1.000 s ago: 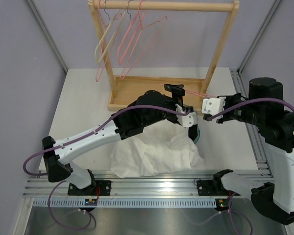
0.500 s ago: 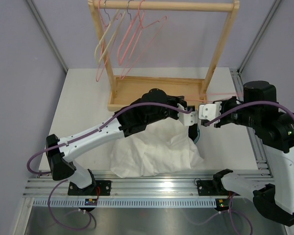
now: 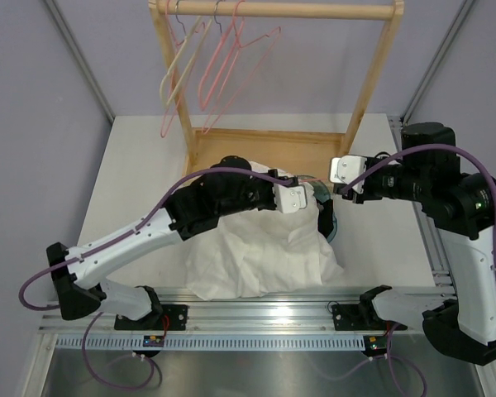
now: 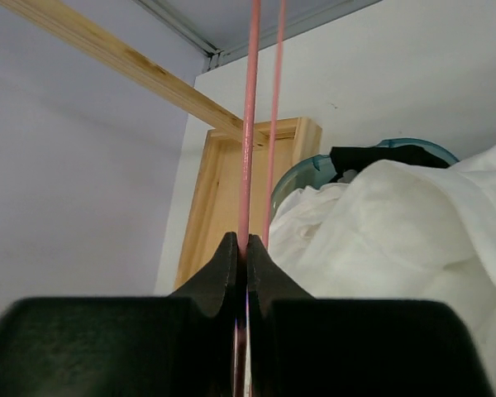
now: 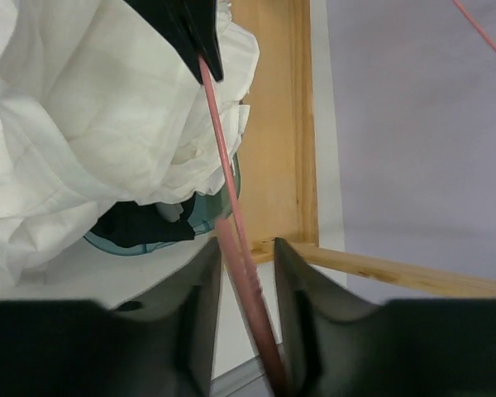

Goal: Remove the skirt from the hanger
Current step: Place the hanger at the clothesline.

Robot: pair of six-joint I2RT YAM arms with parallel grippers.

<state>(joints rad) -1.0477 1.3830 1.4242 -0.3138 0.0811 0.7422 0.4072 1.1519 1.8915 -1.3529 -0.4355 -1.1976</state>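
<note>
In the past 1 second the 2 arms closed on each other above the teal tub [image 3: 331, 228] and then parted a little. The left hand [image 4: 240, 252] has drawn back toward its own side over the white cloth [image 3: 256, 248], and the right hand [image 5: 246, 246] has come down a little. The pink hanger [image 4: 249, 124] now runs between them.

The left hand is pressed tight on the hanger's wire, with the 2 pink strands rising straight out of its fingertips. The right hand is spread, and the wire passes through the gap between its fingers without being pinched. So only 1 hand carries the hanger.

As for the skirt, no grey pleated fabric shows in any view. The visible stretch of wire is bare, and only the white cloth and a black item [image 5: 140, 225] lie heaped in the tub on the counter [image 3: 140, 182]. My judgement is that the skirt has either slipped off already or lies hidden under the heap; which one cannot be told. If it is off, what is left is to put the hanger down.
</note>
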